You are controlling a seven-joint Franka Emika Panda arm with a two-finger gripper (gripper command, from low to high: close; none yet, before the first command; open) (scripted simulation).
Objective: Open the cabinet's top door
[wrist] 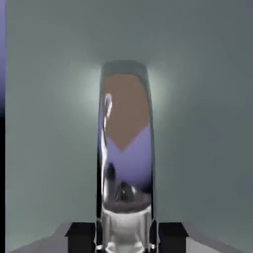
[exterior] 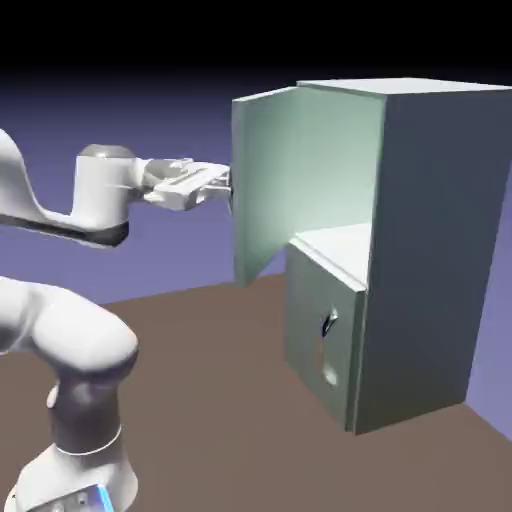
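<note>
**Top door swung open, handle in grip**

Cabinet: grey-green, on the brown table, lower door closed.
Top door: ajar, swung out toward the arm.
Handle: silver arc, upright in the hand view.
Gripper: clenched on the handle, fingers flanking it

Side-on exterior view; hand view close on the top door, shared.
</note>
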